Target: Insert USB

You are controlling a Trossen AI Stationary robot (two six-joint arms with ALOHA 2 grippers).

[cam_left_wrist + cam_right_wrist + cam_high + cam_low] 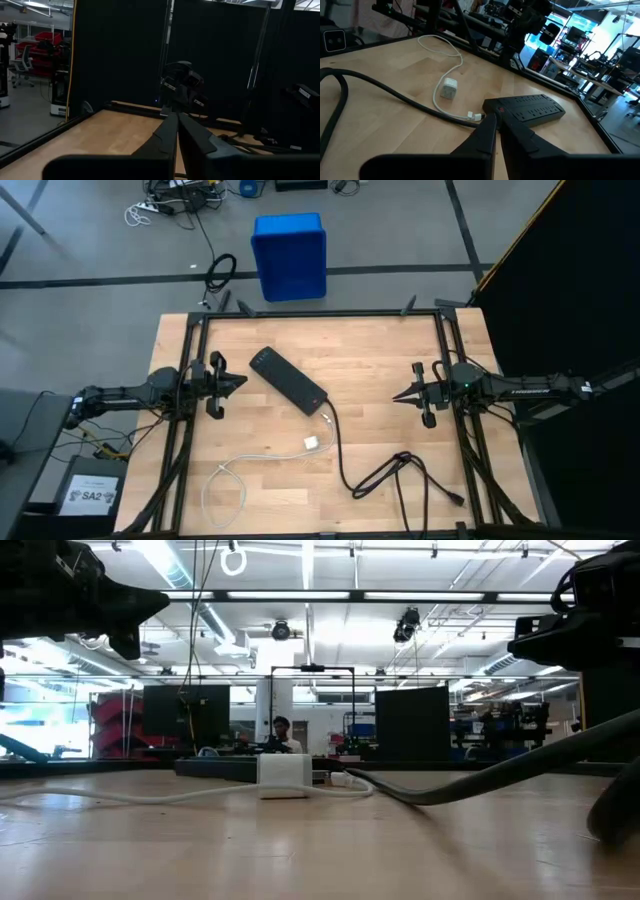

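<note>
Black cord (390, 472) loops at the counter's (380, 365) near edge. Beside the power strip (288, 380), the white USB cable (240, 463) and charger block (312, 444) lie untouched. Left jaws (240, 383) and right jaws (400, 396) hover, pressed together.

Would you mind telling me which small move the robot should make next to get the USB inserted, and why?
Probably the right gripper should open and descend toward the cable's plug end. Both grippers hang shut above the table edges, holding nothing, the left gripper farther off. The white cable and charger block lie untouched beside the power strip.
</note>
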